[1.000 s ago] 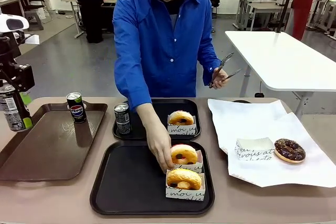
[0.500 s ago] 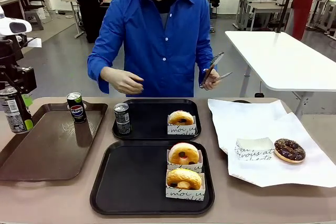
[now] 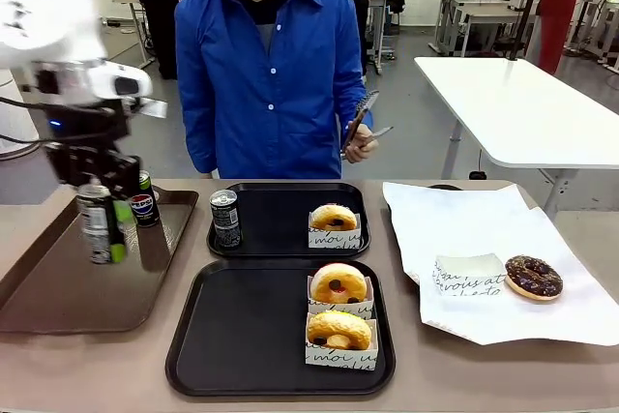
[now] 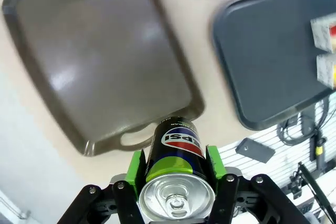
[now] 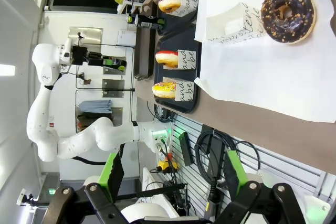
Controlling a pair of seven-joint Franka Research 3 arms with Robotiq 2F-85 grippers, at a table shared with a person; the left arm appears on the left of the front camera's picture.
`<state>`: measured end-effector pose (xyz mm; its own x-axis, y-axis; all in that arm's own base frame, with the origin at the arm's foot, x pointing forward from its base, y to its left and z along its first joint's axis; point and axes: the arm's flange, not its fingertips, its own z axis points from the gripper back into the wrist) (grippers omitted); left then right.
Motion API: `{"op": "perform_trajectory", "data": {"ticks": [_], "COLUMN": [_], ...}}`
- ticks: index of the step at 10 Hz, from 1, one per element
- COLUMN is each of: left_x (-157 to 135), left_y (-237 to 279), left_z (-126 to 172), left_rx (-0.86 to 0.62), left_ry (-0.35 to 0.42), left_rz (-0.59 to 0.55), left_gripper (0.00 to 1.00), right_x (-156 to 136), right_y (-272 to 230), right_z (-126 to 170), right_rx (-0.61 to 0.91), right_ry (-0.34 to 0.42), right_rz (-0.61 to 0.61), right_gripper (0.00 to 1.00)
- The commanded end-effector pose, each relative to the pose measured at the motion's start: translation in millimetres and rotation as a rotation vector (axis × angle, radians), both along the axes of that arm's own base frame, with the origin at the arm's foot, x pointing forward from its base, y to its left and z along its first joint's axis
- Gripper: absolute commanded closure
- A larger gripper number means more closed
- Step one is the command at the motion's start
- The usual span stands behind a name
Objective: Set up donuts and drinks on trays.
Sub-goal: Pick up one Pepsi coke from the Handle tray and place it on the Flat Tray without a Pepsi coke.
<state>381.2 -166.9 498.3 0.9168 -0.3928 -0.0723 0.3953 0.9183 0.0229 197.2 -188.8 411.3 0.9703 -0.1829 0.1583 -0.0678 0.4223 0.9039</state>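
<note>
My left gripper [image 3: 103,231] is shut on a dark can [image 3: 93,223] and holds it above the long brown tray [image 3: 68,287]; the left wrist view shows the can [image 4: 176,166] clamped between the green pads. A second can [image 3: 145,202] stands on the brown tray. A third can [image 3: 225,218] and a sleeved glazed donut [image 3: 334,217] sit on the far black tray [image 3: 280,189]. Two sleeved donuts [image 3: 339,283] [image 3: 338,328] sit on the near black tray [image 3: 242,326]. My right gripper [image 5: 173,177] is open, above the table's right side.
A chocolate donut [image 3: 533,277] and an empty paper sleeve [image 3: 469,275] lie on white paper [image 3: 455,215] at the right. The person stands at the far side, holding tongs [image 3: 360,126] at chest height.
My left arm has swung right with the can, from the table's left edge to above the brown tray. The person's hand has left the near black tray and they stand upright.
</note>
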Motion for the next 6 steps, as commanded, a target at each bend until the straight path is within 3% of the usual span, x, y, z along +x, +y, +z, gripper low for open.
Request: {"op": "perform_trajectory", "data": {"ticks": [1, 6], "left_x": [-2.1, -14.5], "left_y": [-44.9, -146.3], "left_z": [-7.4, -37.4], "left_rx": [-0.019, -0.086], "left_ry": [-0.011, 0.008], "left_rz": [-0.116, -0.271], "left_gripper": [0.42, 0.42], "right_x": [2.5, 2.5], "right_y": [1.4, 1.4], "right_z": [1.4, 1.4], "right_rx": [0.026, 0.026], "right_ry": [-0.027, -0.027], "right_rz": [-0.004, -0.004], "right_gripper": [0.00, 0.00]}}
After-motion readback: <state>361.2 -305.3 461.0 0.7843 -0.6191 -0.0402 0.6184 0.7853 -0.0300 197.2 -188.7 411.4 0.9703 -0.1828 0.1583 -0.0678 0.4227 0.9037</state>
